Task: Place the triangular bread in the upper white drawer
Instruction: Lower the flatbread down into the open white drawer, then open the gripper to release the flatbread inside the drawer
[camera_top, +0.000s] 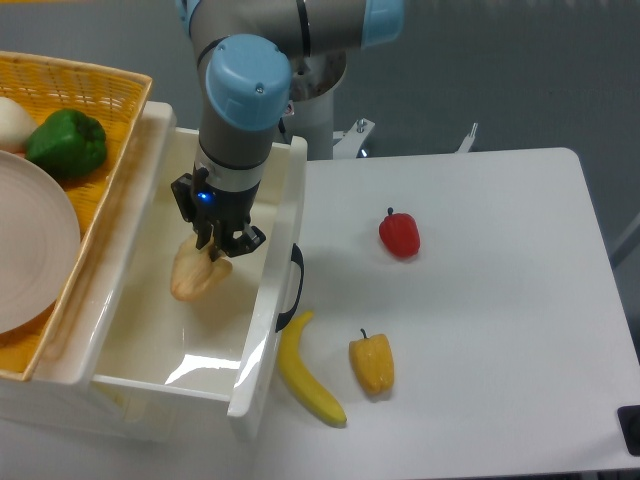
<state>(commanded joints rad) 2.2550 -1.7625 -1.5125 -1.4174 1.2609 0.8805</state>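
Nearest the camera, the banana (309, 372) and the yellow pepper (372, 363) lie on the table (480, 300) just outside the drawer's front panel. They are not mine to move, and they sit clear of my path. A little further back the red pepper (399, 233) rests alone, well apart from everything else.

The drawer (150, 330) stands pulled out, its dark handle (295, 280) facing the table, so its deep white inside is open from above. That is why I come in from the top rather than the side.

My claw (215, 248) is down inside the drawer, clamped on the top edge of the bread (195, 273), which hangs below my fingers with its point downward. I hold it by the edge so the flat wedge drops straight. Whether its lower end touches the floor of the drawer I cannot tell; it looks close. I judge the carrying done and the release as what remains.

Furthest left, the basket (100, 85) sits over the drawer's far side with a green pepper (66, 142) and a plate (30, 250) in it, so I stay toward the front wall.
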